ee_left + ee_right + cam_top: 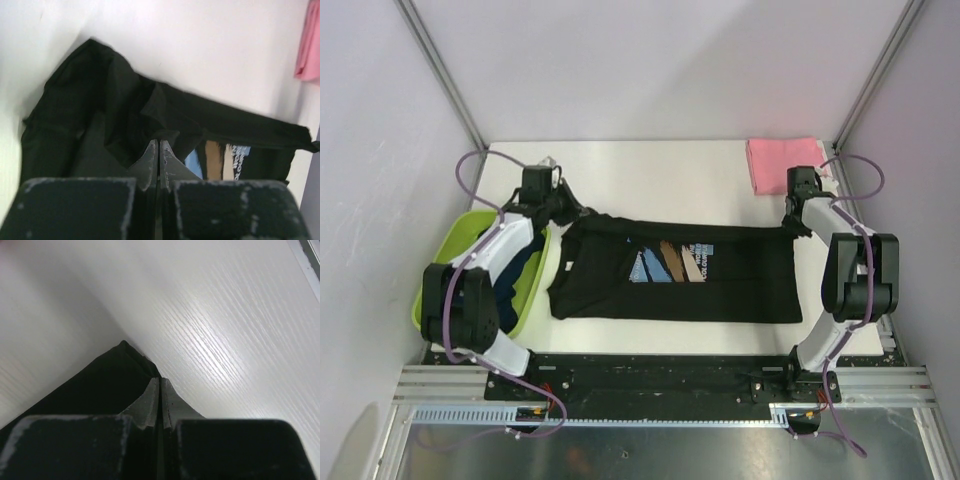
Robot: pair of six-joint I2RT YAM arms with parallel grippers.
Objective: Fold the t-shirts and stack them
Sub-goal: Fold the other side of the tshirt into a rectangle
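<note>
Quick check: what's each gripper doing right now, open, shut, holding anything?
Left gripper: closed, pinching one end of the black t-shirt.
Right gripper: closed, pinching the opposite end of the same shirt.

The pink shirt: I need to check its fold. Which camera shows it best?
The top camera: the pink shirt lies whole at the far right corner of the table, folded into a flat rectangle. The left wrist camera catches only a blurred pink strip at its right edge; the right wrist camera shows none of it.
</note>
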